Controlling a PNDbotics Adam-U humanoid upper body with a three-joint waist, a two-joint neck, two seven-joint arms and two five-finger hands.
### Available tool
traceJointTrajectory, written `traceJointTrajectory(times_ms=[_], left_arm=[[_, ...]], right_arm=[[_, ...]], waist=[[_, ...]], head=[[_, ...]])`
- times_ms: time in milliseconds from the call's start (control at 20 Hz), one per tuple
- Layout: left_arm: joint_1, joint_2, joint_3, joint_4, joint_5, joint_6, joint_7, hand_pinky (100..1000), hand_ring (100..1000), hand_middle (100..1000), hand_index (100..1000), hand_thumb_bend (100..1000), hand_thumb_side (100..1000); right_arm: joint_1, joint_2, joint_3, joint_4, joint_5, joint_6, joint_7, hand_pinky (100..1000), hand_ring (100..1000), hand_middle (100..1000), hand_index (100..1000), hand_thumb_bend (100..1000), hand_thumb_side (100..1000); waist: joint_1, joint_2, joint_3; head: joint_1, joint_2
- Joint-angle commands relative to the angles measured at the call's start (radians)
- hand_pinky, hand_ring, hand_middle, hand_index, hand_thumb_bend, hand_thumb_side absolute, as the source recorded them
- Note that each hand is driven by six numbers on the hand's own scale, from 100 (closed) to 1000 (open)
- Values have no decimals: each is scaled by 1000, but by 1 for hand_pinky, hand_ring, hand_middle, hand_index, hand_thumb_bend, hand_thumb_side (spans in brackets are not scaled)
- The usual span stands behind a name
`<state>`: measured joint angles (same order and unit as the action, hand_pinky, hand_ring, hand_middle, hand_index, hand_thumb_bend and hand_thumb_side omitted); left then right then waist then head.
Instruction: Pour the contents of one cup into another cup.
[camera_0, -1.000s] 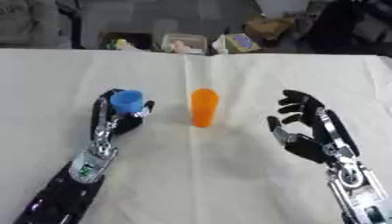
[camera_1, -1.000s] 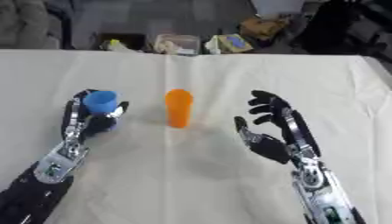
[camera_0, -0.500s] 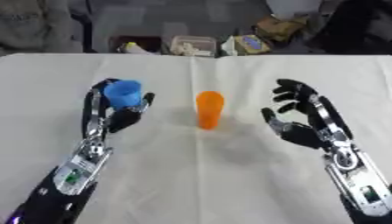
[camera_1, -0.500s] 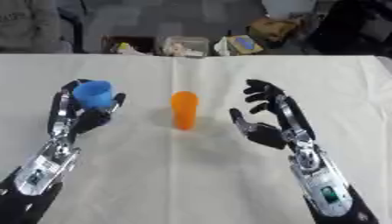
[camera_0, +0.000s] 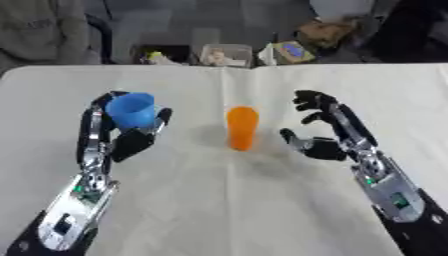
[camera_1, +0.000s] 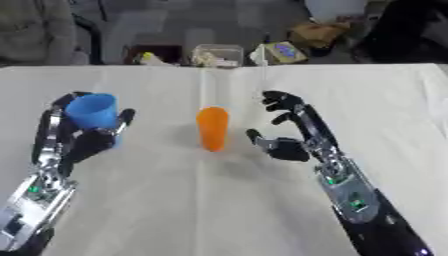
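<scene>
A blue cup is upright in my left hand, whose fingers and thumb curl round it above the white table. An orange cup stands upright on the table at the middle, untouched. My right hand is open just to the right of the orange cup, palm towards it, fingers spread, with a small gap between thumb and cup. The inside of the blue cup is visible to me.
Beyond the table's far edge lie a clear plastic box, a small carton and other clutter on the floor. A person's grey sleeve shows at the top left.
My left hand has lifted the blue cup a little off the table. My right hand has moved left, closer to the orange cup. The camera has also tilted.
</scene>
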<state>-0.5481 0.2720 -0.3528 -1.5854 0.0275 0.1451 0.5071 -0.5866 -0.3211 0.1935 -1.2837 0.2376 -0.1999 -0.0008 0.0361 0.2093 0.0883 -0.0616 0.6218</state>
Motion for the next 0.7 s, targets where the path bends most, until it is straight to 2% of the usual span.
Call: traceJointTrajectory(times_ms=[50, 300, 700], left_arm=[[-1, 15, -11, -63, 13, 9, -12, 193, 184, 151, 348, 556, 100], [23, -1, -28, -106, 20, 15, -29, 194, 185, 152, 348, 555, 100], [41, -15, -41, -135, 24, 9, -43, 197, 187, 154, 350, 554, 100]], right_arm=[[-32, -13, -1, 42, 9, -14, 5, 623, 771, 747, 873, 400, 154], [-58, -8, -6, 101, 0, -23, 11, 619, 767, 745, 872, 393, 167], [-91, 2, -15, 164, -7, -30, 13, 611, 760, 740, 871, 387, 183]], waist=[[4, -15, 13], [14, -15, 45], [19, -14, 68]], head=[[-8, -11], [-15, -14], [-20, -13]])
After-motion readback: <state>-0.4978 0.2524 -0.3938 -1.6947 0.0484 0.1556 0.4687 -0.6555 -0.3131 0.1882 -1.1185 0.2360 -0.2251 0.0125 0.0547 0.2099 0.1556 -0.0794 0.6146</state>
